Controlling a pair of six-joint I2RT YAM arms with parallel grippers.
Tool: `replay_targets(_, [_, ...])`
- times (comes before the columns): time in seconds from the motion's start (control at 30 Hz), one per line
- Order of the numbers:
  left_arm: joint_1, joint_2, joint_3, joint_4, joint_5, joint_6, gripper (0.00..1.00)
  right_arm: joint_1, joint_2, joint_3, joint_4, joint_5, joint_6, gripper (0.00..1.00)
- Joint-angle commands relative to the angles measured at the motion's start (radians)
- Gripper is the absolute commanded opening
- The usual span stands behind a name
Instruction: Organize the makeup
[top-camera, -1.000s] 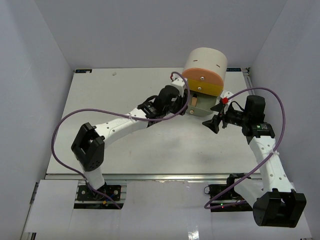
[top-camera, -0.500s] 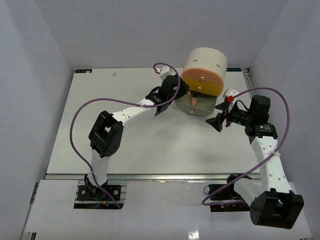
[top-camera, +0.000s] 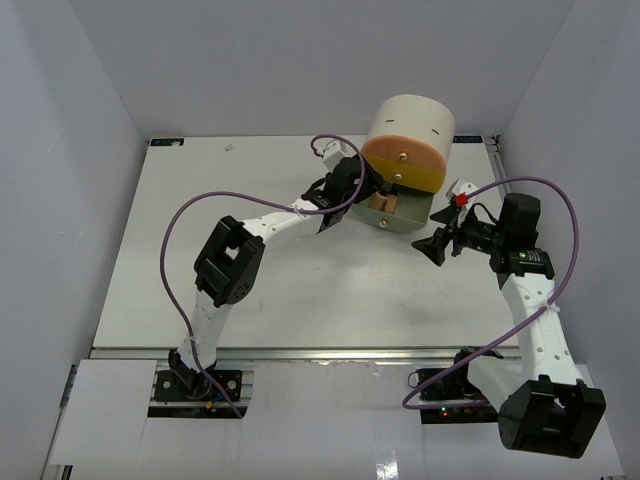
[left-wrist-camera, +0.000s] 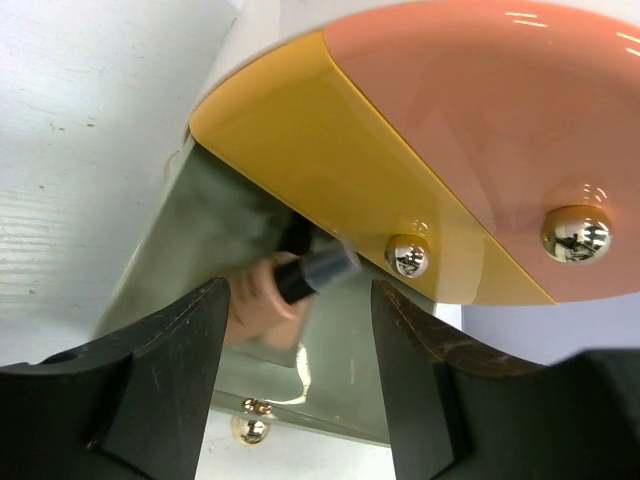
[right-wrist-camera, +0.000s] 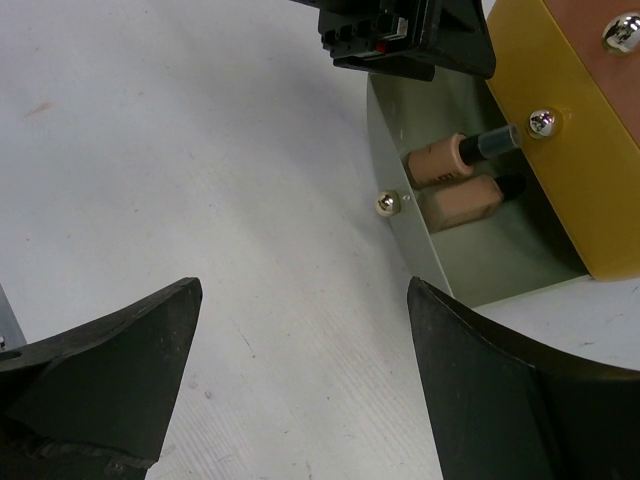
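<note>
Two beige black-capped bottles (right-wrist-camera: 440, 160) (right-wrist-camera: 465, 200) lie side by side in the open grey drawer (right-wrist-camera: 500, 255) at the foot of the cream cylinder (top-camera: 412, 120). In the left wrist view one of the bottles (left-wrist-camera: 262, 300) lies just beyond my fingers, its black cap under the yellow drawer (left-wrist-camera: 300, 140). My left gripper (top-camera: 368, 192) (left-wrist-camera: 300, 400) is open and empty over the drawer's left side. My right gripper (top-camera: 436, 246) (right-wrist-camera: 300, 390) is open and empty above bare table, right of the drawer. The other makeup is out of view.
The pink drawer (top-camera: 400, 157) and the yellow drawer (top-camera: 425, 178) are shut above the grey drawer (top-camera: 405, 222). The grey drawer's brass knob (right-wrist-camera: 387, 203) faces the front of the table. White walls close in the table on three sides.
</note>
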Motion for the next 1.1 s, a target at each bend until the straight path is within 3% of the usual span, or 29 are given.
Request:
replay_targets(0.0, [0.003,-0.034,0.04,0.057,0.033,0.029,0.71,-0.012,-0.005,-0.004,0.035,-0.031,0.012,0.9])
replay_targets(0.2, [0.009,-0.122,-0.038,0.128,0.062,0.112,0.72,-0.013,-0.002,-0.03,0.055,-0.049,-0.002,0.9])
replay_targets(0.3, [0.021,-0.206,-0.099,0.174,0.134,0.222,0.72,-0.013,0.005,-0.045,0.054,-0.079,-0.035,0.92])
replay_targets(0.47, [0.07,-0.404,-0.275,0.186,0.395,0.478,0.73,-0.006,0.021,-0.059,0.052,-0.101,-0.093,1.0])
replay_targets(0.63, [0.154,-0.696,-0.525,0.095,0.507,0.687,0.73,0.087,0.091,-0.002,-0.035,0.026,-0.224,0.71])
replay_targets(0.83, [0.217,-0.967,-0.829,0.047,0.444,0.796,0.73,0.364,0.273,0.11,-0.101,0.323,-0.38,0.33])
replay_targets(0.9, [0.222,-1.03,-0.919,0.062,0.401,0.827,0.75,0.407,0.358,0.139,-0.098,0.387,-0.383,0.28])
replay_targets(1.07, [0.222,-1.127,-0.94,0.051,0.346,0.873,0.76,0.511,0.509,0.177,-0.039,0.605,-0.349,0.26])
